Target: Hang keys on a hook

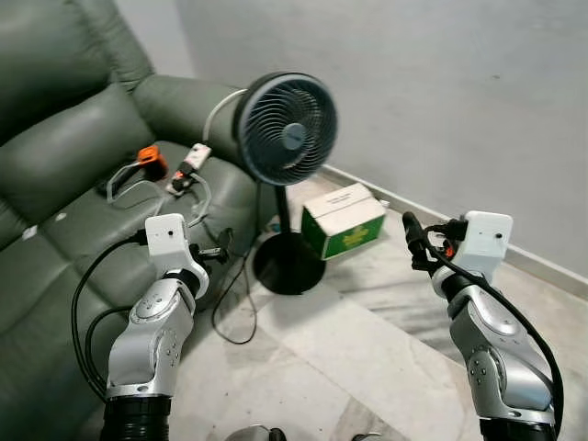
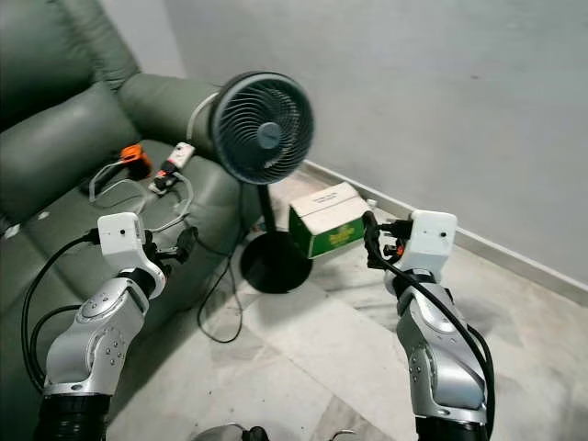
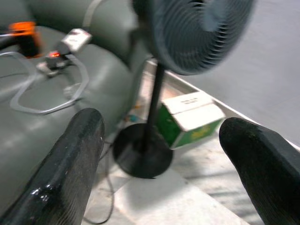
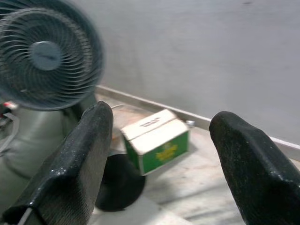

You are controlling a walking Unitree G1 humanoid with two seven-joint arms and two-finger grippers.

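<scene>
Grey wall and pale tiled floor (image 1: 367, 367) lie ahead of us, with a green sofa (image 1: 55, 165) on our left and a black fan (image 1: 285, 129) standing beside it. We see no keys and no hook here. Keys should be light, hard and jingly, so we would pinch the ring. Our left claw (image 3: 159, 154) and right claw (image 4: 161, 154) both gape wide, holding nothing. 1 green-and-white box (image 1: 343, 220) sits shut, contents hidden.
</scene>
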